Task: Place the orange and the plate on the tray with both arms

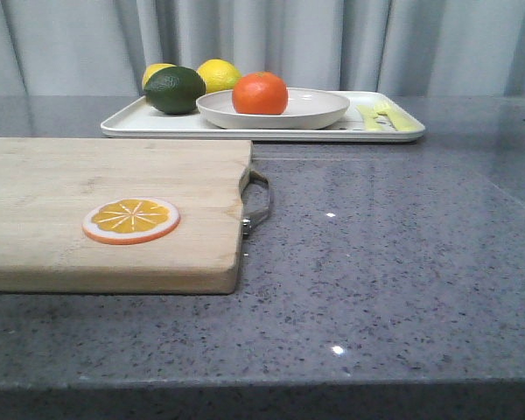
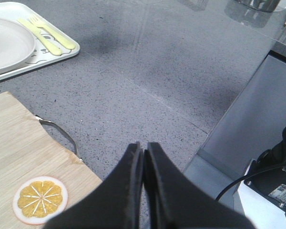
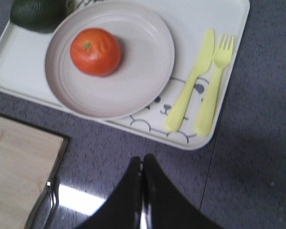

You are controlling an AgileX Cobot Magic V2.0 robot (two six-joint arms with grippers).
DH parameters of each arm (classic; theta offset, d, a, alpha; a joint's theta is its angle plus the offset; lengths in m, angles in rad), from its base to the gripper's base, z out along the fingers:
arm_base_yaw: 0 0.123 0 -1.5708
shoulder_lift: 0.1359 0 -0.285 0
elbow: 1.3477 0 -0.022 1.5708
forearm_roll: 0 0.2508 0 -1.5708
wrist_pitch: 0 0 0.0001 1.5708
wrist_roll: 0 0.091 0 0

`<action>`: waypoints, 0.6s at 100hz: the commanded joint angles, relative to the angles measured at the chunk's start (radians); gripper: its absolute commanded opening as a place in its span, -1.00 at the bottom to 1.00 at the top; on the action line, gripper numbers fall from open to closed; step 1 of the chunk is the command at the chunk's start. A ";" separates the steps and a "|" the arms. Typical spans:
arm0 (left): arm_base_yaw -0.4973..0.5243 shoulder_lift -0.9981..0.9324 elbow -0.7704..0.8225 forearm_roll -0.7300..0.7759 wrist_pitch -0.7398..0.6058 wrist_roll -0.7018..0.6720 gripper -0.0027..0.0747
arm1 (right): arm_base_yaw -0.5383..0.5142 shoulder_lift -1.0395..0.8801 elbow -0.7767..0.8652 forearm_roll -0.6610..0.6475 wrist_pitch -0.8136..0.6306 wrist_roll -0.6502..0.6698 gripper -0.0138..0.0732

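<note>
The orange (image 1: 260, 94), whole and bright with its green stem mark up, rests off-centre in the shallow off-white plate (image 1: 319, 112), which sits flat on the white rectangular tray (image 1: 140, 122).

Ahead of me the orange (image 1: 260, 93) sits in the plate (image 1: 319, 109), plate on the tray (image 1: 157, 123). Avocado (image 1: 174, 90) and two lemons (image 1: 219, 74) at tray's left end. Near left: cutting board (image 1: 61, 188) carrying an orange slice (image 1: 130, 220).
</note>
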 commanded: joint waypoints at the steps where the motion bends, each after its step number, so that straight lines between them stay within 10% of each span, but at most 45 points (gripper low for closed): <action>1: -0.006 -0.004 -0.027 -0.024 -0.076 -0.007 -0.98 | 0.000 -0.159 0.114 0.010 -0.066 -0.041 -0.84; 60: -0.006 -0.006 -0.016 0.006 -0.147 0.001 -0.98 | 0.000 -0.886 1.030 0.002 -0.516 -0.048 -0.84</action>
